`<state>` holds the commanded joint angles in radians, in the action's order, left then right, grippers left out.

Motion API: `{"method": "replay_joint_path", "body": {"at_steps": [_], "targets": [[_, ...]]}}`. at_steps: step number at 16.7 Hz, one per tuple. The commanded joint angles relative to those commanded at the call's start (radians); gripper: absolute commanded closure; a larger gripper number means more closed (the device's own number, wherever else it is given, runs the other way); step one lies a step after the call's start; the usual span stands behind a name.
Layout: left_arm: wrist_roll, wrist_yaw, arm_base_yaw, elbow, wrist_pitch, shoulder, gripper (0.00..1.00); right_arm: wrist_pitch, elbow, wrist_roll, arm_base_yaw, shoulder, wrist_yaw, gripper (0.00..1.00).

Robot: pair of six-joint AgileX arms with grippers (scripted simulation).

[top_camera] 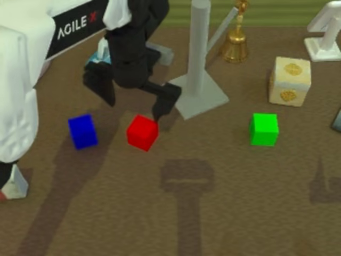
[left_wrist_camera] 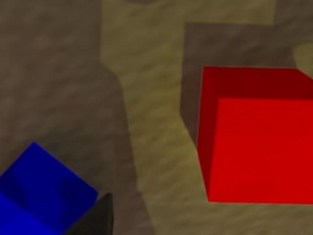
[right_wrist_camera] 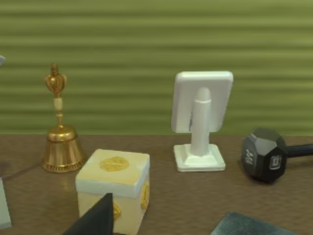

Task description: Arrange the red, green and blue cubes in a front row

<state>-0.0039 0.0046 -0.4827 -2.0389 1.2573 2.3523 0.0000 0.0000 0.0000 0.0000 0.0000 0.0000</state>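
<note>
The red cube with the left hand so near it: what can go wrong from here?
1. The left hand hangs open, one finger tip right at the red cube; it may nudge the cube out of line.
2. The blue cube sits close beside the red one, so a swing of the arm might knock it.
3. The grey stand rises just behind the hand and could be clipped.
The green cube lies apart, safe.

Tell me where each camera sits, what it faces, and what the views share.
Top view: above the table, looking down on the left gripper, open beside the red cube.
Left wrist: on the left arm, facing the red cube and blue cube; one fingertip shows.
Right wrist: on the right arm, facing the cream box and bell.
Both also appear from above.
</note>
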Motion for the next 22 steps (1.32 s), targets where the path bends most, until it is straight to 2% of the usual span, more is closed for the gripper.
{"method": "replay_joint_path", "body": {"at_steps": [6, 13, 18, 22], "targets": [[0.002, 0.0, 0.004, 0.017, -0.019, 0.003, 0.0, 0.0, 0.0, 0.0, 0.0, 0.0, 0.0, 0.0], [0.002, 0.001, 0.002, 0.184, -0.269, 0.08, 0.0, 0.0, 0.0, 0.0, 0.0, 0.0, 0.0, 0.0], [0.002, 0.001, 0.001, 0.203, -0.294, 0.091, 0.0, 0.0, 0.0, 0.0, 0.0, 0.0, 0.0, 0.0], [0.002, 0.001, 0.001, 0.203, -0.294, 0.091, 0.3, 0.0, 0.0, 0.0, 0.0, 0.0, 0.0, 0.0]]}}
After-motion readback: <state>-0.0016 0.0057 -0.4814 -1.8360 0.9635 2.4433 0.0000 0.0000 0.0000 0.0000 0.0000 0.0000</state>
